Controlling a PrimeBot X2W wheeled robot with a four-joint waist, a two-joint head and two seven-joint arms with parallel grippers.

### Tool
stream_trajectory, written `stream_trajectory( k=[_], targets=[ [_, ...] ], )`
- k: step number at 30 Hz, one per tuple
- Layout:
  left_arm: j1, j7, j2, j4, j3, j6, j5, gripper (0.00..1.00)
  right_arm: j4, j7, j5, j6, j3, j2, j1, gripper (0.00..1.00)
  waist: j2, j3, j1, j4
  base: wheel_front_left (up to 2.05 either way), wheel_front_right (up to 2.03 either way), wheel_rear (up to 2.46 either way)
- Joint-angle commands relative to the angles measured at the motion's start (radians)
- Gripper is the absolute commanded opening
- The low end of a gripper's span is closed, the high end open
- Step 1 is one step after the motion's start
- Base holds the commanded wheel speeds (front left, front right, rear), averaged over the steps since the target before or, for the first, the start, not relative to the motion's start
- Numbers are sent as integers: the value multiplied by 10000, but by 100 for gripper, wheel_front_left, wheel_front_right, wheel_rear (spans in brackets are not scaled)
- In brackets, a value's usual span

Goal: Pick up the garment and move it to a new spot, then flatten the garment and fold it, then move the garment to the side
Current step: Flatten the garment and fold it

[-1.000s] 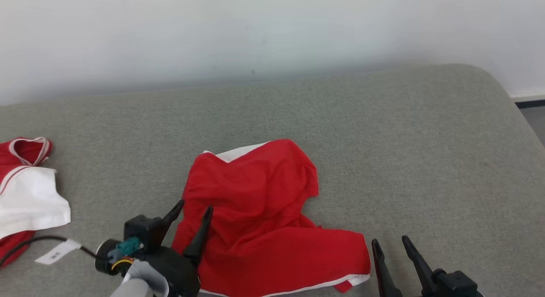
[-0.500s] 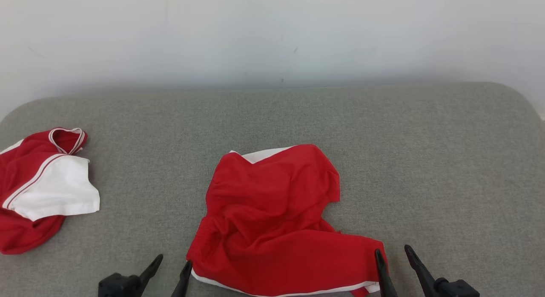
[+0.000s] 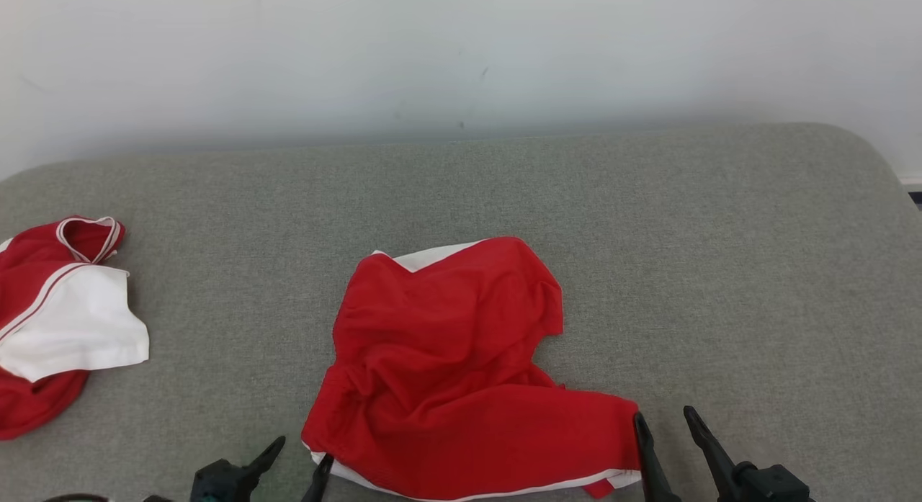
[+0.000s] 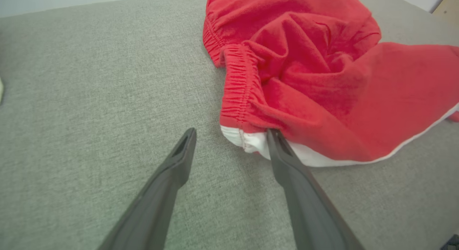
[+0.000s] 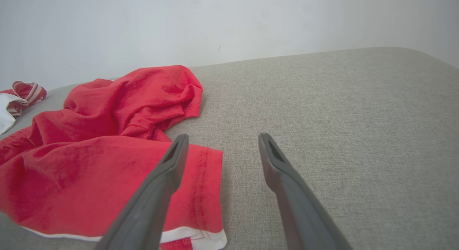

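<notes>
The garment (image 3: 454,365) is a pair of red shorts with white trim, lying crumpled in the middle of the grey surface (image 3: 648,221). Its elastic waistband (image 4: 238,92) faces my left side. My left gripper (image 3: 303,451) is open at the garment's near-left corner, one fingertip touching the white hem (image 4: 251,142). At the garment's near-right corner my right gripper (image 3: 664,420) is open, its left finger (image 5: 172,160) over the red cloth (image 5: 107,164) and the other over bare surface.
A second red and white garment (image 3: 57,322) lies at the far left of the surface, also in the right wrist view as a garment (image 5: 18,95). A pale wall (image 3: 461,55) runs behind. The surface's rounded corner is at the far right.
My left gripper has drawn back from over the garment's left part to its near-left corner. The head camera has shifted. The garment and my right gripper have stayed put.
</notes>
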Motion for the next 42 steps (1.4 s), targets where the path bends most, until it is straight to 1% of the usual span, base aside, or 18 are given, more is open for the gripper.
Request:
stream_trajectory(
  k=[1, 5, 7, 12, 13, 14, 15, 16, 22, 28, 30, 32, 36, 39, 40, 41, 42],
  targets=[
    [-279, -51, 9, 291, -154, -15, 306, 100, 18, -6, -94, 32, -22, -1, -12, 100, 0, 64, -1, -94, 0, 0, 0],
    [-601, -44, 5, 776, -420, -83, 620, 100, 42, -6, -115, 34, 44, 0, -44, 100, 0, 98, -1, -218, 0, 0, 0],
    [-791, -137, -88, 962, -539, -174, 709, 100, 38, -6, -118, 32, 10, -3, -53, 100, 0, 119, -1, -280, 0, 0, 0],
    [-1166, -333, -165, 1192, -817, -256, 966, 100, 9, -5, -95, 32, -34, 0, -81, 100, 0, 167, -1, -366, 0, 0, 0],
    [-1177, -364, -190, 1255, -836, -285, 935, 92, 8, -5, -95, 32, -53, -1, -70, 100, 0, 163, -1, -369, 0, 0, 0],
    [-1197, -388, -208, 1320, -865, -313, 909, 47, 6, -5, -95, 32, -64, -1, -51, 100, 0, 156, -1, -369, 0, 0, 0],
    [-1224, -404, -230, 1371, -899, -342, 885, 4, 9, -5, -94, 32, -70, 0, -28, 100, 0, 144, -1, -364, 0, 0, 0],
    [-1227, -402, -257, 1384, -935, -337, 868, 0, 15, -5, -94, 32, -84, 2, 1, 100, 0, 128, -1, -353, 0, 0, 0],
    [-939, -565, -326, 1238, -841, -351, 659, 0, 21, -5, -22, 34, -187, 3, 221, 100, 0, -32, -1, -46, 0, 0, 0],
    [-402, -640, -254, 187, -463, 28, 460, 0, 16, -5, 45, 32, -193, 2, 317, 100, 0, -175, -1, 456, 0, 0, 0],
    [-90, -544, -246, -220, -506, 170, 393, 0, 48, -5, 41, 32, -177, 0, 315, 100, 0, -192, -1, 614, 0, 0, 0],
    [186, -403, -294, -512, -610, 193, 290, 0, 74, -5, 33, 32, -176, -1, 291, 100, 0, -190, -1, 754, 0, 0, 0],
    [646, -247, -494, -542, -898, 172, 184, 0, 117, -5, 5, 32, -131, -1, 236, 100, 0, -193, -1, 904, 0, 0, 0],
    [786, -304, -595, -429, -961, 258, 165, 0, 133, -5, 5, 32, -146, 0, 241, 100, 0, -210, -1, 985, 0, 0, 0],
    [838, -325, -647, -419, -974, 253, 155, 35, 137, -5, -1, 34, -139, 2, 265, 100, 0, -231, -1, 1006, 0, 0, 0],
    [882, -371, -670, -427, -981, 253, 163, 100, 146, -5, -10, 32, -125, 2, 295, 100, 0, -249, -1, 1019, 0, 0, 0],
    [920, -416, -698, -456, -951, 262, 148, 100, 149, -5, -12, 32, -145, -3, 337, 100, 0, -281, -1, 1046, 0, 0, 0]
  ],
)
